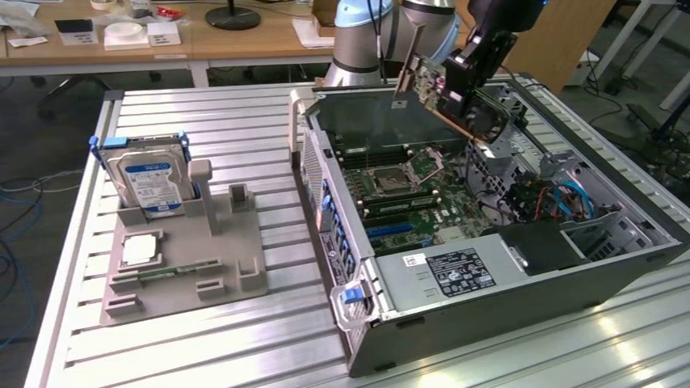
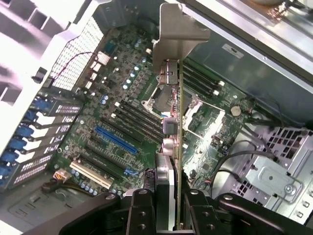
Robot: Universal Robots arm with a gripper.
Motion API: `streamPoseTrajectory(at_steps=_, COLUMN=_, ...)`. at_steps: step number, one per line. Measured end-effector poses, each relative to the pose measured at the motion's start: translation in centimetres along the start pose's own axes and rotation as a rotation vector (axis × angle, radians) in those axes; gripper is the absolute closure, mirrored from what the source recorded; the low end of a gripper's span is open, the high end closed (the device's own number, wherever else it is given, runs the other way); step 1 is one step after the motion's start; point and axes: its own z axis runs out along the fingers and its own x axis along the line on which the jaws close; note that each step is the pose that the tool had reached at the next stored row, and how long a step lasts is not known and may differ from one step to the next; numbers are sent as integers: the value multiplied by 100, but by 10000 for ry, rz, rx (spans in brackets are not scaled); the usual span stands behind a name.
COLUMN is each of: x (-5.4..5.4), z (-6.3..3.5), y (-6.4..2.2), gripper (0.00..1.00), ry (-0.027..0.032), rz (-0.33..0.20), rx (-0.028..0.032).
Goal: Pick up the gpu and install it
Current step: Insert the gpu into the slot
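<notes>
A robot arm's pincer (image 1: pixel 461 81) is clamped on the gpu (image 1: pixel 431 85) and holds it in the air above an open computer case (image 1: pixel 518 301). The case lies on its side on a slatted metal worktop (image 1: pixel 216 121), toward the edge on the exterior view's right. The card hangs tilted over the far end of the case, clear of the motherboard (image 1: pixel 405 184) below. Its silvery metal bracket (image 1: pixel 406 74) points toward the exterior view's left.

From the wrist, the gpu (image 2: pixel 179 122) is seen edge-on, running away from the camera between the black fingers (image 2: pixel 142 210), which press on both of its faces. Its bracket (image 2: pixel 178 34) is at the far end. Beneath it lie the motherboard's memory slots (image 2: pixel 139 120) and a blue expansion slot (image 2: pixel 117 139), and the card touches neither.

Inside the case, a power supply (image 1: pixel 458 271) with a black label fills the near end, and blue cables (image 1: pixel 566 198) run along the side on the exterior view's right.

Toward the worktop's edge on the exterior view's left, well apart from the case, sits a grey holder (image 1: pixel 232 259). A hard drive (image 1: pixel 151 182) with a blue-white label stands upright at the holder's far end. A small square silver chip (image 1: pixel 140 250) lies flat nearer the worktop's near edge.
</notes>
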Motion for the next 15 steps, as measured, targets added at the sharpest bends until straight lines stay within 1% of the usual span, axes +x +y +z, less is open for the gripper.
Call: streamPoseTrajectory(at_steps=15, x=0, z=1, y=0, gripper=72, ry=96, rz=-1773, rx=-20)
